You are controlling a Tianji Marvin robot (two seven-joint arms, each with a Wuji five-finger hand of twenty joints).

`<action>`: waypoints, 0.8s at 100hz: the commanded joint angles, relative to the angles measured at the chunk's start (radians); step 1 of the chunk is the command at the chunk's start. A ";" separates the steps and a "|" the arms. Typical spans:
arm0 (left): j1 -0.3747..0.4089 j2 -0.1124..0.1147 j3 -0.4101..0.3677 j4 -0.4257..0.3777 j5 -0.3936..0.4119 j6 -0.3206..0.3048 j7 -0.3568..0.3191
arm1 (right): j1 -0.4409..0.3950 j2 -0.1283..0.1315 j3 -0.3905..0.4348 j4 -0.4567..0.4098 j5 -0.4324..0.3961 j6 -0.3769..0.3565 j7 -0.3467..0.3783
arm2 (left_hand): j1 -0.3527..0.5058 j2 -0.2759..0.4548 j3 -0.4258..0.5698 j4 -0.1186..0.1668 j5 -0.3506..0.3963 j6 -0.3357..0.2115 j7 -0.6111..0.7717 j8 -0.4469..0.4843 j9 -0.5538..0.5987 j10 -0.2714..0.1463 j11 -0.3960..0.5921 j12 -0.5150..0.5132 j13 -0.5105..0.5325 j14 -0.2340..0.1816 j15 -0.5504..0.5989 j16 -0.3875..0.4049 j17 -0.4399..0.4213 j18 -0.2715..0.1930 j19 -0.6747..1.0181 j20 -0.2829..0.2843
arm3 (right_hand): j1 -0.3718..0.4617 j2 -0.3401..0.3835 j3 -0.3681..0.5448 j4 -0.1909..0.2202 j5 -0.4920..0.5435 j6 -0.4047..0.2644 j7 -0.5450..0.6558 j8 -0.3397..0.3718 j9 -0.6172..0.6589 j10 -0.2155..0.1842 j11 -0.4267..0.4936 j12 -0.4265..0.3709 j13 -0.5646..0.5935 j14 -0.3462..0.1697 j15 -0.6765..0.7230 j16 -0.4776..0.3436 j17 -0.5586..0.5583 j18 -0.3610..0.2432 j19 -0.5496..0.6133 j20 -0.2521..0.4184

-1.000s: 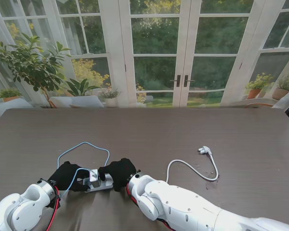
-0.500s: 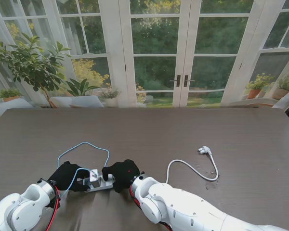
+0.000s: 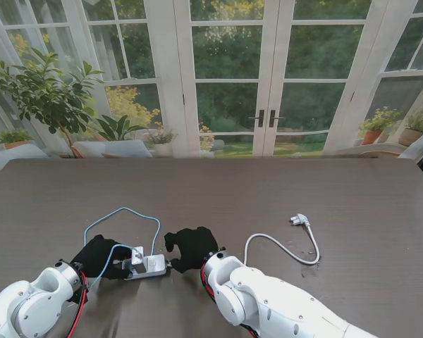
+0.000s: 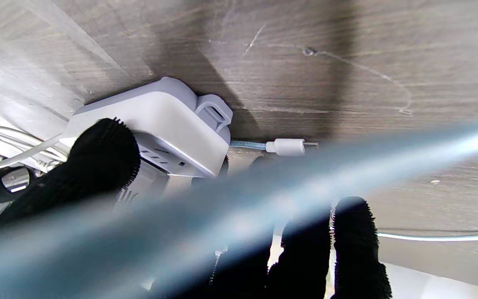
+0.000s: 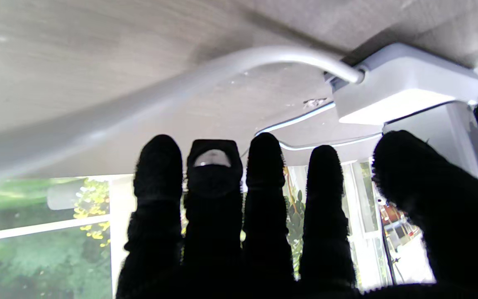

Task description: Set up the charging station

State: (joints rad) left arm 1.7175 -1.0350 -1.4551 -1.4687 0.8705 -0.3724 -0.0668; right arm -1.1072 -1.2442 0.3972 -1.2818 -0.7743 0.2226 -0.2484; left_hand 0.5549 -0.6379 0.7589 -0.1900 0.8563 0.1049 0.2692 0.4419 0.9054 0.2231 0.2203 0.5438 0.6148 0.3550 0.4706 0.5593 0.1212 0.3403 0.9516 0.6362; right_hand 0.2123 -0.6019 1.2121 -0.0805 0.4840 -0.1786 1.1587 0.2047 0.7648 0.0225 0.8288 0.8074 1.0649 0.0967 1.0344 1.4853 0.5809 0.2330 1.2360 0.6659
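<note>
Dark wood table [image 3: 338, 204] by the garden doors: a white power strip [image 3: 146, 266] lies near the robot's edge, at about 7 o'clock from table centre, w/ a small white charger block [image 3: 136, 260] seated on its left end. The left hand [image 3: 99, 256], black-gloved, sits at 9 o'clock of the strip, fingers curled round that end and the charger; in the left wrist view a finger [image 4: 102, 153] presses on the strip's [image 4: 156, 120] casing, so the hand has hold of it. A pale blue cable [image 3: 120, 215] loops out from the left hand toward 12 o'clock and comes back down by the strip; its white connector tip [image 4: 286, 147] lies loose on the wood just beside the strip, not plugged in. The right hand [image 3: 192, 247] is at 3 o'clock of the strip, just off its end, fingers bent in a part-shut C, thumb apart from them, holding nothing; the right wrist view shows all five fingers [image 5: 266, 166], w/ the strip [image 5: 405, 85] beyond the thumb side and apart from them. The strip's own white cord [image 3: 278, 246] leaves its right end, passes the right hand and curves out toward 3 o'clock, ending in a white wall plug [image 3: 300, 220] lying free, well apart from both hands. Potted plants [image 3: 46, 95] stand inside the glass at 10 o'clock.
</note>
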 commanded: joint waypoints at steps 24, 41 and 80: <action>0.009 -0.001 -0.021 -0.027 0.015 -0.014 -0.026 | -0.002 -0.002 0.019 -0.003 0.021 0.003 0.014 | -0.064 0.018 -0.031 0.038 -0.068 0.011 -0.056 -0.049 -0.093 0.005 -0.063 -0.099 -0.090 -0.017 -0.141 -0.077 -0.060 -0.004 -0.101 -0.032 | -0.030 0.033 -0.015 0.023 0.011 0.017 -0.554 0.013 -0.008 0.012 -0.019 -0.025 -0.006 0.018 -0.035 -0.759 -0.006 0.008 -0.010 0.007; 0.021 -0.002 -0.038 -0.050 0.027 -0.018 -0.022 | -0.006 0.002 0.024 -0.009 0.028 0.003 0.026 | -0.062 0.022 -0.037 0.039 -0.068 0.007 -0.059 -0.060 -0.107 0.002 -0.069 -0.128 -0.103 -0.018 -0.174 -0.097 -0.065 -0.005 -0.144 -0.038 | -0.029 0.037 -0.017 0.022 0.012 0.019 -0.553 0.013 -0.009 0.015 -0.021 -0.033 -0.005 0.016 -0.039 -0.761 -0.004 0.008 -0.011 0.007; 0.036 -0.001 -0.073 -0.091 0.044 -0.025 -0.034 | -0.012 0.007 0.039 -0.022 0.030 0.011 0.032 | -0.072 0.021 -0.022 0.040 -0.060 0.006 -0.052 -0.063 -0.111 0.001 -0.067 -0.140 -0.103 -0.014 -0.179 -0.101 -0.067 0.000 -0.165 -0.036 | -0.025 0.043 -0.016 0.022 0.044 0.031 -0.535 0.020 -0.002 0.021 -0.019 -0.041 0.000 0.019 -0.041 -0.761 0.000 0.012 -0.011 0.007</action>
State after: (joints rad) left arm 1.7502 -1.0355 -1.5224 -1.5460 0.9175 -0.3938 -0.0790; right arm -1.1149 -1.2387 0.4351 -1.2940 -0.7431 0.2299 -0.2317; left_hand 0.5188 -0.6241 0.7384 -0.1690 0.8023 0.1049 0.2210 0.3856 0.8247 0.2230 0.1648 0.4115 0.5328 0.3452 0.3134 0.4736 0.0752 0.3399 0.8163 0.6092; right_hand 0.2123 -0.5781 1.2034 -0.0788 0.5104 -0.1642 1.1587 0.2136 0.7648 0.0313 0.8067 0.7718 1.0647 0.1056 1.0046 1.4853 0.5783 0.2330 1.2359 0.6659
